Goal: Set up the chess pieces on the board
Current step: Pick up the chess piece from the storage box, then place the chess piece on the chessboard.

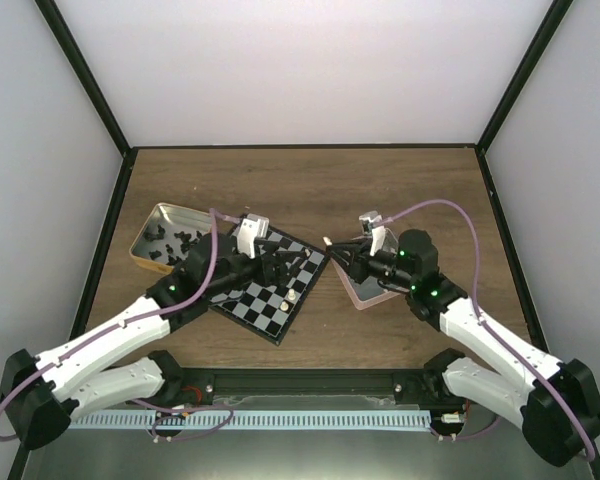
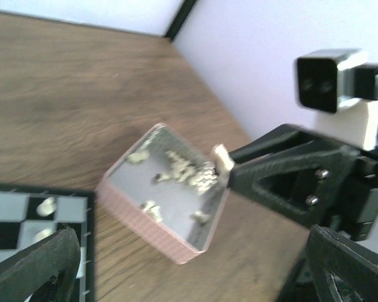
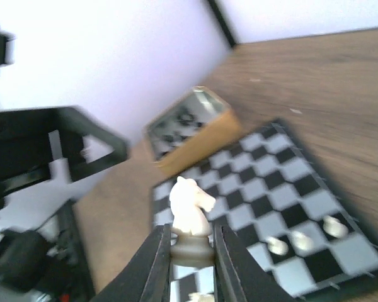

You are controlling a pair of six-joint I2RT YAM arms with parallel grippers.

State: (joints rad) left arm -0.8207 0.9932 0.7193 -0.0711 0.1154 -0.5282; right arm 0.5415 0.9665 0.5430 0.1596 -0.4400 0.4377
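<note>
I count few chess pieces (image 3: 296, 239) on the board (image 3: 271, 182); most sit in pink tray (image 2: 145, 226) and gold tin (image 3: 195, 135). Right gripper (image 3: 190, 242) pinches a white knight (image 3: 190, 211); left gripper (image 2: 192, 264) gapes empty.

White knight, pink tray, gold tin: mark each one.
white knight (image 3: 190, 200), right wrist view, on its head.
pink tray (image 2: 143, 226), left wrist view, on its near outer wall.
gold tin (image 3: 200, 141), right wrist view, on its side wall.
</note>
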